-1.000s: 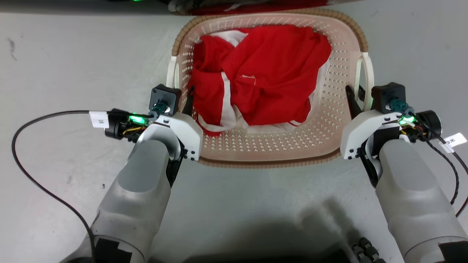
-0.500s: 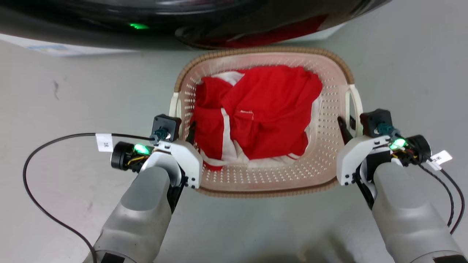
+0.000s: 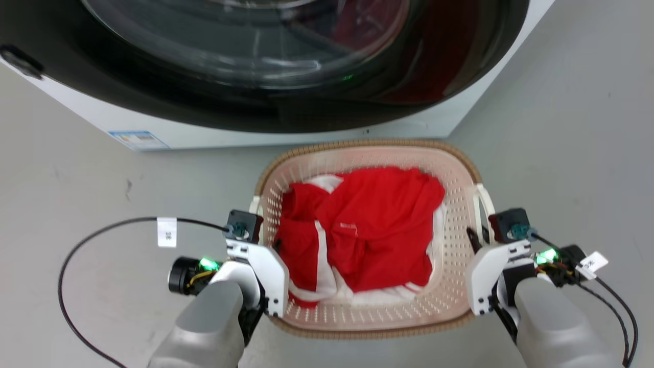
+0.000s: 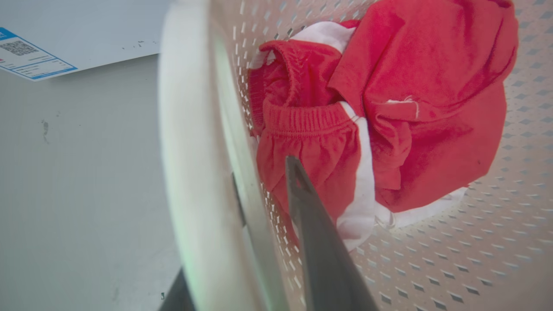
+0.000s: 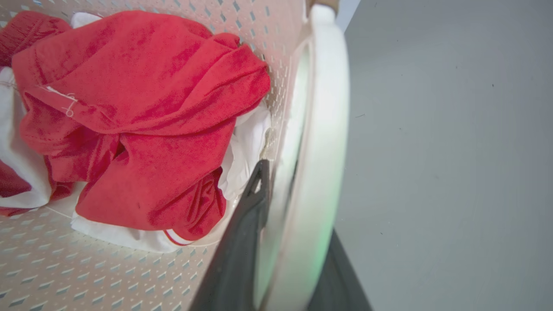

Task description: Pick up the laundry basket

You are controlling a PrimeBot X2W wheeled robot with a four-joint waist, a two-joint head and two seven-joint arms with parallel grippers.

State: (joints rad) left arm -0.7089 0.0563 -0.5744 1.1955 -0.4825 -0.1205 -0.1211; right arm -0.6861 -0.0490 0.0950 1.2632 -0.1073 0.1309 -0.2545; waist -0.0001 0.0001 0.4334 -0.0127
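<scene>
Floor [image 3: 562, 153]: grey, carries the washer.
Washer [image 3: 255, 76]: white, dark door, towards the floor's far edge.
Laundry basket [image 3: 454, 266]: just before the washer, between both arms; its base is off the floor.
Red clothes [image 3: 368, 230]: inside the basket.
Left hand [image 3: 265, 244], right hand [image 3: 483, 237]: each clamped on a white side handle [image 4: 190, 172], one finger inside the wall, one outside.
Grasp judged done; the lift is under way.
</scene>
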